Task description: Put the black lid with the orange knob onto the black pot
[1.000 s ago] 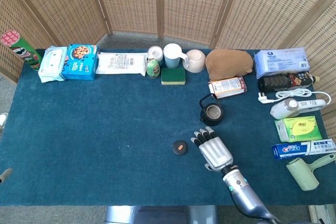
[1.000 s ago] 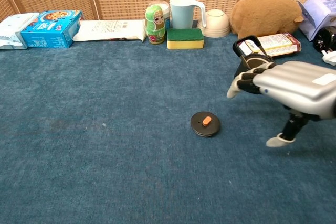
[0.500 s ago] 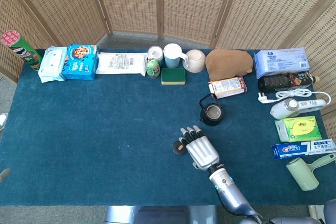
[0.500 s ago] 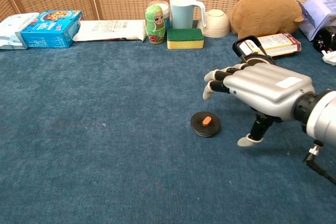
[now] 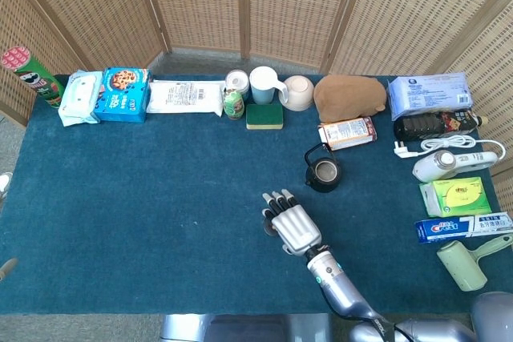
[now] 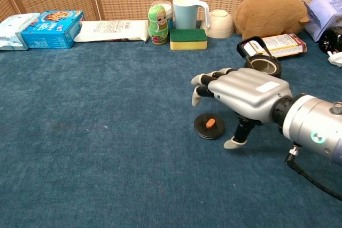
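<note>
Blue cloth (image 6: 96, 148) — lid (image 6: 209, 126) under spread robot hand (image 6: 243, 92).

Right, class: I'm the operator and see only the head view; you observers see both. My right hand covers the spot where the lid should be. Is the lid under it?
Observer: Yes. In the chest view the black lid lies flat on the cloth, orange knob up, below the right hand.
Operator: Is the hand gripping it?
Observer: No. The fingers hover spread above the lid, and the thumb points down beside its right edge, seemingly clear of it.
Operator: And the pot's handle?
Observer: The black pot sits behind the hand, and its handle stands upright over the open mouth.
</note>
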You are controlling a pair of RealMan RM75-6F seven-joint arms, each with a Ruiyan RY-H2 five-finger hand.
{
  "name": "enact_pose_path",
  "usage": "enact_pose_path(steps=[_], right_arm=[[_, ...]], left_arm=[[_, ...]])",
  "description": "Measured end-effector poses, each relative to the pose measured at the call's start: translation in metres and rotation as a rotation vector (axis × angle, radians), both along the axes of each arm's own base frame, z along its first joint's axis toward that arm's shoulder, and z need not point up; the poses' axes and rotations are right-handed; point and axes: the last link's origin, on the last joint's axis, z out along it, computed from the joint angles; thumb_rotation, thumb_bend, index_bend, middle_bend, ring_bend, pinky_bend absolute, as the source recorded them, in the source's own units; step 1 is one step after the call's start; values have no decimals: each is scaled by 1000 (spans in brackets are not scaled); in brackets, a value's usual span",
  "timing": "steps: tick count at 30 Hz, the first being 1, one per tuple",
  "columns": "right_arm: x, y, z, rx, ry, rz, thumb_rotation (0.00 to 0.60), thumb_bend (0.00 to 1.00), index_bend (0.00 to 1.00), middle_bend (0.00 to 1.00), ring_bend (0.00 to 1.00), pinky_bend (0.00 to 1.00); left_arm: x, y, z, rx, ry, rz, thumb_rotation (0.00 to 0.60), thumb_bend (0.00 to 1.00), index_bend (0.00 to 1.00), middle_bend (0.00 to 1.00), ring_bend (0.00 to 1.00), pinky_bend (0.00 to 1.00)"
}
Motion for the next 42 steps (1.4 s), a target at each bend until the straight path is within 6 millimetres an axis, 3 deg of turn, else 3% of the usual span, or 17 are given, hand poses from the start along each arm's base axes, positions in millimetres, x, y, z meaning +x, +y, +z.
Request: enact_pose_path(steps=[17,31,42], right_arm=[[6,-13,-7,30,25,-62,600,243,312,53,88,0],[16,-21,-13,48,59,-114,600,244,317,53,89,0],[18,-25,-17,46,71,-120,600,256,383,58,91,0]], left_arm=[[-2,-1,2,2,-10,1,600,207,0,0,0,44],[-4,-1,6,4,-23,2,600,209,0,0,0,44],[-7,-2,9,6,-32,8,600,208,0,0,0,44]])
